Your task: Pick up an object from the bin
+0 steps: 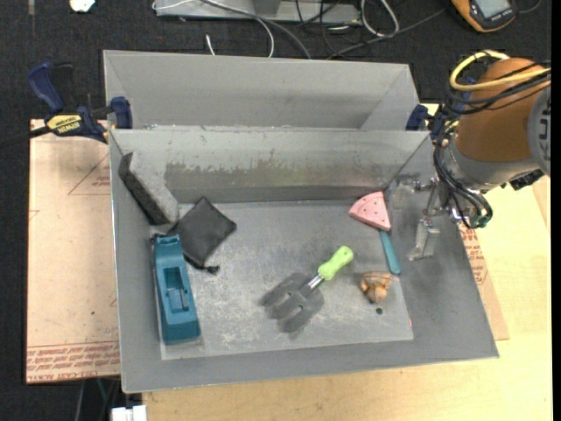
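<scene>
**A:** Gripper position?
**B:** The gripper (424,239) is low at the view's right side of the bin (254,169), close to the right wall.
**A:** Open or closed?
**B:** Can't tell from this angle.
**A:** Nearest item?
**B:** The thin teal stick (389,254). It lies on the floor just beside the gripper, on its view-left side, and I see no contact. The pink wedge (371,210) sits by the stick's upper end, and the small brown lump (377,284) by its lower end.
**A:** Rest?
**B:** The green-handled grey tool (307,292) is mid-floor. The teal tape dispenser (175,289), black pouch (204,229) and black bar (143,191) are on the far view-left side, well apart from the gripper.
</scene>
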You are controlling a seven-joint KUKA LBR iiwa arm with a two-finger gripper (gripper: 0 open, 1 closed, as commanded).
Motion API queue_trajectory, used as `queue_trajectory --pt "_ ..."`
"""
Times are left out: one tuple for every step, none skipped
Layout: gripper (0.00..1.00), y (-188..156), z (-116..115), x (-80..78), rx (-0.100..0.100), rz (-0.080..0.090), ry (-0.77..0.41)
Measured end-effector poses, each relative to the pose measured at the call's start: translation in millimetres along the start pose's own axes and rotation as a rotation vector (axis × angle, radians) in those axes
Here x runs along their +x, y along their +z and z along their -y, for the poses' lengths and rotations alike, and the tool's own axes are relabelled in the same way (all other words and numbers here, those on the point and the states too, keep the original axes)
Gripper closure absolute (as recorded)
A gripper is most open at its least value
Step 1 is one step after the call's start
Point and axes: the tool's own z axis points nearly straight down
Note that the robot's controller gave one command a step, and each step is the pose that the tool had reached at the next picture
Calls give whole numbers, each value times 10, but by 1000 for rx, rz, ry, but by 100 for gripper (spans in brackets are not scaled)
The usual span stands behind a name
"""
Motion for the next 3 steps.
queue_trajectory --pt "0 -47 -5 -20 1 7 -3" --pt "0 593 -420 353 3 10 -28" --pt "0 708 -887 236 4 35 -55"
